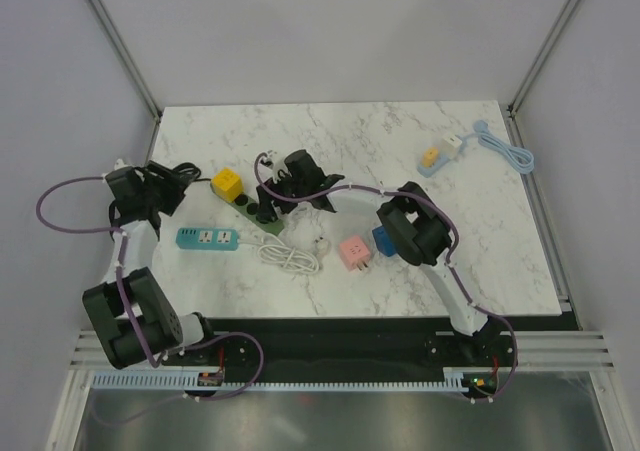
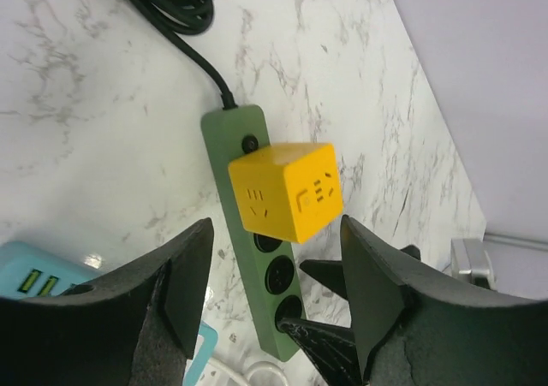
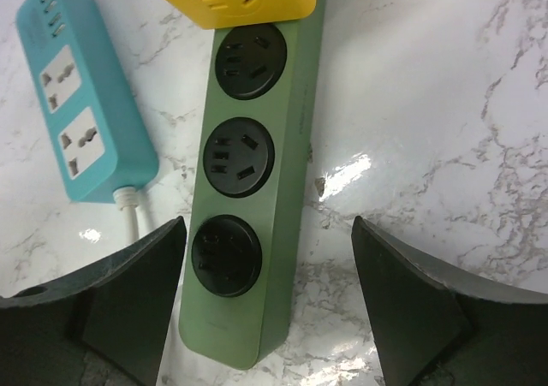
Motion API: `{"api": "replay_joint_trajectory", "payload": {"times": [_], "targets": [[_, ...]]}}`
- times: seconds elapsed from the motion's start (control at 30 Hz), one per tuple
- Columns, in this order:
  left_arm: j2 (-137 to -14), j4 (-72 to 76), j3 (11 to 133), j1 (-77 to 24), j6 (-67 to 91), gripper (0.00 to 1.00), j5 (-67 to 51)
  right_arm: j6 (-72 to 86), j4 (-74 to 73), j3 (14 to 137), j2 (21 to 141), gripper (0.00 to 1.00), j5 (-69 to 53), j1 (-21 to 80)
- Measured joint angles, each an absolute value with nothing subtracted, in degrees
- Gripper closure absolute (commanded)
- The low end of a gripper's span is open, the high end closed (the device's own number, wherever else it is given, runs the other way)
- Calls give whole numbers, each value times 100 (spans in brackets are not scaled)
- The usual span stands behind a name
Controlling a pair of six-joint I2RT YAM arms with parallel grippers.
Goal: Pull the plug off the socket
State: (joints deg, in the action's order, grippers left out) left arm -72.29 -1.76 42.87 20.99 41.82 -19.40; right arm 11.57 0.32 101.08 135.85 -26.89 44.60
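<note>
Left fingers (image 2: 184, 292) are standing spread wide with nothing between them, pointing toward the yellow cube plug (image 2: 287, 189), which is near but apart from them. Right fingers (image 3: 128, 300) are also standing spread, straddling the free end of the green power strip (image 3: 257, 189); whether they are touching it cannot be told.

The plug is sitting in the strip's socket nearest the black cord (image 2: 193, 56), toward the left rear of the marble desk (image 1: 400, 131). It is showing as a bright, round-cornered cube with pin slots cut into its top and side faces, and it is standing upright on the strip. The strip's long axis is running from the rear left, where the cord is leaving it, toward the front right, with three round black sockets lying bare past the plug.

From above, the right wrist is covering only the free end of the strip, leaving the plug and much of the green showing. The right wrist camera is cutting the plug off at its top edge. The plug's pins are hidden. A teal power strip (image 1: 207, 238) is lying just beside the green one.
</note>
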Motion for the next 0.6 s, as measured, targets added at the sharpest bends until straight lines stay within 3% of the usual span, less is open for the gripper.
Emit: {"api": "replay_joint_trajectory", "payload": {"times": [0.27,0.6], "targets": [[-8809,-191,5026,2502,4246,34,-2821,891,-248,10311,13594,20,-1678,4939],[-9723,154,5026,2528,4512,38,-3267,445,-803,11336,14186,28,-668,5234]]}}
